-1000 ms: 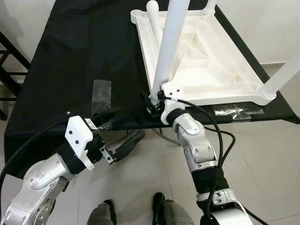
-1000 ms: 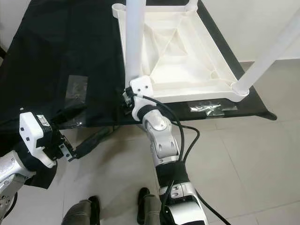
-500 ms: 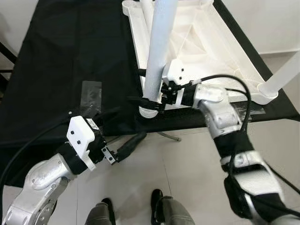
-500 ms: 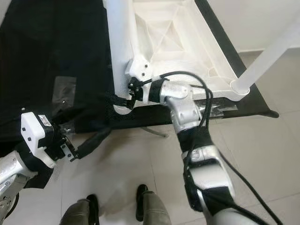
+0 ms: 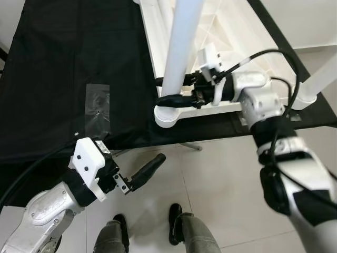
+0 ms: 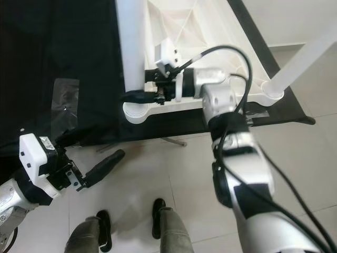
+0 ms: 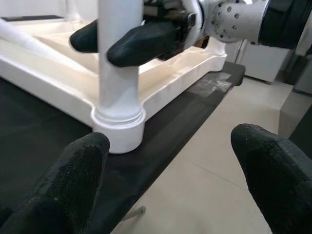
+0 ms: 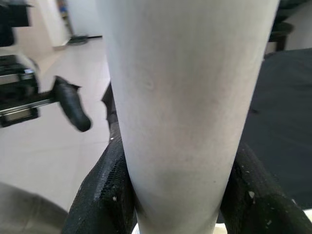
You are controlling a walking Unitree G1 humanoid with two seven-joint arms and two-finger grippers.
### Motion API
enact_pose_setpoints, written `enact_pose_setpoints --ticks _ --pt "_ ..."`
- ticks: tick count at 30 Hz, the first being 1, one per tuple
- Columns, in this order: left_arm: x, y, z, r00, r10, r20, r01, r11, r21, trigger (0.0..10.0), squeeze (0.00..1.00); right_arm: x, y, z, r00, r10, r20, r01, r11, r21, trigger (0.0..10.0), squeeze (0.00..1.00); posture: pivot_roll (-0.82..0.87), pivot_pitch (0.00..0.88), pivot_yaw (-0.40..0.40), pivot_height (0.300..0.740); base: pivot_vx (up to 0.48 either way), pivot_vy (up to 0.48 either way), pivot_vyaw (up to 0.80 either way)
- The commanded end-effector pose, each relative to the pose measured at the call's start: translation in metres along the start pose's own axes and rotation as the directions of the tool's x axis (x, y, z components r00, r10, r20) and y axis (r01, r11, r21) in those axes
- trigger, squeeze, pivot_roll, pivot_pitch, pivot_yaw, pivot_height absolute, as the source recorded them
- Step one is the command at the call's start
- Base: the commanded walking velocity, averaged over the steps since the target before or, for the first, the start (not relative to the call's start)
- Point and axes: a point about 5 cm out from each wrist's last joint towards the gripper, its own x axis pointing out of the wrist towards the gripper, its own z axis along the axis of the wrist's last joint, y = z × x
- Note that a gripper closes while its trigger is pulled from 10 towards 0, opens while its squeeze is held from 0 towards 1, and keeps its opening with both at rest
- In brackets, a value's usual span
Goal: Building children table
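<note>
Right gripper (image 5: 169,90): fingers (image 8: 105,195) closed around the white leg (image 5: 181,47) just above its corner socket on the upturned white tabletop (image 6: 221,42), which lies on the black-covered table (image 5: 63,63). A second ago this gripper gripped the same corner from below the table's edge; it now reaches in from the side. Left gripper (image 5: 145,171): fingers (image 7: 63,180) spread wide, holding nothing, over the floor (image 5: 210,195) below the table's edge.

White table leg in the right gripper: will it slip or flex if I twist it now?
The white table leg looks like smooth, rigid plastic, so probably no flex, though it may slip. The right gripper clasps it just above its socket in the upturned tabletop, so it should stay upright.
</note>
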Motion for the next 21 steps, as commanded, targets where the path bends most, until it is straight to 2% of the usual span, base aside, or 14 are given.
enact_pose_setpoints --ticks 1,4,8,9,10,11,12,13,14,15,17,18,19,21 --pt "-0.003 -0.004 0.002 1.0 -0.017 -0.014 0.017 1.0 -0.001 10.0 0.0 0.0 0.002 -0.003 0.998 0.067 -0.001 -0.067 0.998 0.015 0.0 0.0 0.16 0.409 -0.091 0.74 0.0 0.0 0.0" --pt "-0.003 -0.003 0.002 1.0 -0.016 -0.015 0.016 1.0 0.0 10.0 0.0 0.0 0.002 -0.002 0.998 0.065 -0.004 -0.065 0.998 0.006 0.0 0.0 0.15 0.405 -0.092 0.74 0.0 0.0 0.0" --pt "-0.001 -0.003 0.002 1.0 -0.016 -0.01 0.016 1.0 0.004 10.0 0.0 0.001 0.001 -0.009 0.999 -0.022 -0.033 0.021 0.999 -0.039 0.0 0.0 0.13 0.392 -0.099 0.74 0.0 0.0 0.0" --pt "0.0 -0.003 0.002 1.0 -0.016 -0.005 0.016 1.0 0.005 10.0 0.0 0.005 0.004 -0.02 0.992 -0.115 -0.05 0.113 0.993 -0.029 0.0 0.0 0.11 0.38 -0.109 0.74 0.0 0.0 0.0" --pt "0.0 -0.003 0.002 1.0 -0.016 -0.005 0.016 1.0 0.005 10.0 0.0 0.005 0.004 -0.02 0.992 -0.115 -0.05 0.113 0.993 -0.029 0.0 0.0 0.11 0.38 -0.109 0.74 0.0 0.0 0.0" --pt "0.001 -0.002 0.001 1.0 -0.015 0.0 0.015 1.0 0.005 10.0 0.0 0.012 0.008 -0.031 0.977 -0.204 -0.068 0.203 0.979 -0.02 0.0 0.0 0.1 0.374 -0.113 0.74 0.0 0.0 0.0" --pt "0.002 -0.002 0.0 1.0 -0.016 0.001 0.016 1.0 0.006 10.0 0.0 0.022 0.015 -0.049 0.933 -0.344 -0.108 0.35 0.936 0.032 0.0 0.0 0.1 0.37 -0.113 0.74 0.0 0.0 0.0" --pt "0.002 -0.002 0.0 1.0 -0.017 0.005 0.017 1.0 0.003 10.0 0.0 0.04 0.03 -0.073 0.77 -0.619 -0.156 0.636 0.764 0.107 0.0 0.0 0.09 0.369 -0.11 0.74 0.0 0.0 0.0" --pt "0.003 -0.001 0.0 1.0 -0.018 0.008 0.018 1.0 0.002 10.0 0.0 0.046 0.047 -0.088 0.608 -0.763 -0.221 0.794 0.586 0.16 0.0 0.0 0.09 0.37 -0.106 0.74 0.0 0.0 0.0" --pt "0.003 -0.001 0.0 1.0 -0.018 0.009 0.018 1.0 0.001 10.0 0.0 0.046 0.06 -0.097 0.487 -0.829 -0.276 0.873 0.452 0.183 0.0 0.0 0.09 0.37 -0.106 0.74 0.0 0.0 0.0" --pt "0.003 -0.001 0.0 1.0 -0.018 0.009 0.018 1.0 0.001 10.0 0.0 0.046 0.06 -0.097 0.487 -0.829 -0.276 0.873 0.452 0.183 0.0 0.0 0.09 0.37 -0.106 0.74 0.0 0.0 0.0" --pt "0.003 -0.001 0.0 1.0 -0.022 0.011 0.022 1.0 -0.002 10.0 0.0 0.052 0.072 -0.101 0.434 -0.856 -0.28 0.9 0.393 0.19 0.0 0.0 0.08 0.36 -0.093 0.74 0.0 0.0 0.0" --pt "0.003 -0.001 0.0 1.0 -0.022 0.011 0.022 1.0 -0.002 10.0 0.0 0.052 0.072 -0.101 0.434 -0.856 -0.28 0.9 0.393 0.19 0.0 0.0 0.08 0.36 -0.093 0.74 0.0 0.0 0.0" --pt "0.006 -0.002 -0.003 0.999 -0.035 0.016 0.035 0.999 -0.01 10.0 0.0 0.077 0.077 -0.094 0.469 -0.859 -0.204 0.881 0.44 0.175 0.0 0.0 0.08 0.335 -0.085 0.74 0.0 0.0 0.0"
